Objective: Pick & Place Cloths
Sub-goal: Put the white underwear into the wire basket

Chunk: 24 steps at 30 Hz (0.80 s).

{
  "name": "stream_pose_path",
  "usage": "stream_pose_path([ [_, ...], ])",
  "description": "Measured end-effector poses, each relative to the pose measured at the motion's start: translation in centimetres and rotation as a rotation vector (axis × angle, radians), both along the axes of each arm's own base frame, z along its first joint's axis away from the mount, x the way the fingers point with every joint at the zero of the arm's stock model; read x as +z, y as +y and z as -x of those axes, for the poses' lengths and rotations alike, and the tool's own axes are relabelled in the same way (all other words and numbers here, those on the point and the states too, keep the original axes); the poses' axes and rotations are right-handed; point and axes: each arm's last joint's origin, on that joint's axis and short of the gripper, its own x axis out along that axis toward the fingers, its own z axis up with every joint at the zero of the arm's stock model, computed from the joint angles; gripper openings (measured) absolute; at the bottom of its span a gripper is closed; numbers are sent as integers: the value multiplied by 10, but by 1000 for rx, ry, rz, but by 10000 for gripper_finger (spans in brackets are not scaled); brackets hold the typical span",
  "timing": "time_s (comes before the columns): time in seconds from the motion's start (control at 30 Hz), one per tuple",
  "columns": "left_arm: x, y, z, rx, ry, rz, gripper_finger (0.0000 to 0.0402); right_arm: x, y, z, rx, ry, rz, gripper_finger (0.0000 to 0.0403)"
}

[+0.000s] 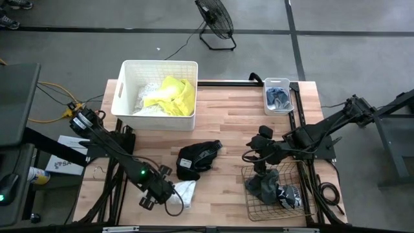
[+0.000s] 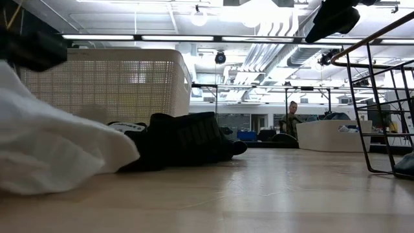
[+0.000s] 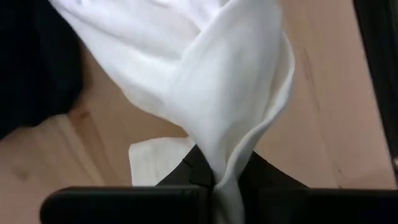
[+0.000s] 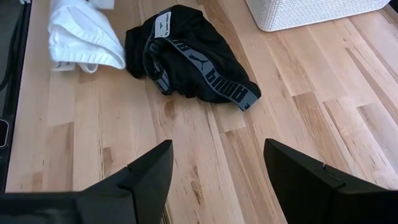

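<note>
A small white cloth (image 1: 184,193) lies near the table's near edge, with my left gripper (image 1: 169,192) shut on it; it fills the left wrist view (image 3: 205,81) and the left of the low view (image 2: 52,149). A black garment with a grey printed waistband (image 1: 197,157) rests flat mid-table, also seen from my right wrist (image 4: 199,59). A neon yellow cloth (image 1: 176,94) and white cloth lie in the white tub (image 1: 129,87). My right gripper (image 1: 249,155) hangs open above the table, left of the wire basket (image 1: 249,194), which holds dark and grey cloths (image 1: 275,189). My left gripper pinches a gathered fold of the white cloth (image 3: 217,177) between its two fingers, coming from the table's left. Several layers bunch at the pinch. The rest of the cloth fans out beyond the fingers, and part lies on the table (image 3: 155,162).
A small white tray of grey-blue socks (image 1: 279,96) sits at the far right of the table. A black bar (image 1: 226,83) runs along the far edge. A floor fan stands beyond the table. A person shows far off in the room (image 2: 292,116).
</note>
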Motion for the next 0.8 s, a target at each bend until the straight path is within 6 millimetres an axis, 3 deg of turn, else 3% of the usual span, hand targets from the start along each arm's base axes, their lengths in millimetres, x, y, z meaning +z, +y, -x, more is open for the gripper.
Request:
stream_pose_path([
  [0.2, 35, 0, -3, -28, 12, -97, 19, 0, 0, 0, 2, 0, 2, 243],
  [0.43, 73, 4, -9, 26, -136, -289, 19, 1, 0, -1, 6, -8, -2, 243],
  [0.8, 103, 15, -28, 185, -392, -456, 19, 8, 4, -8, 115, -100, 67, 243],
])
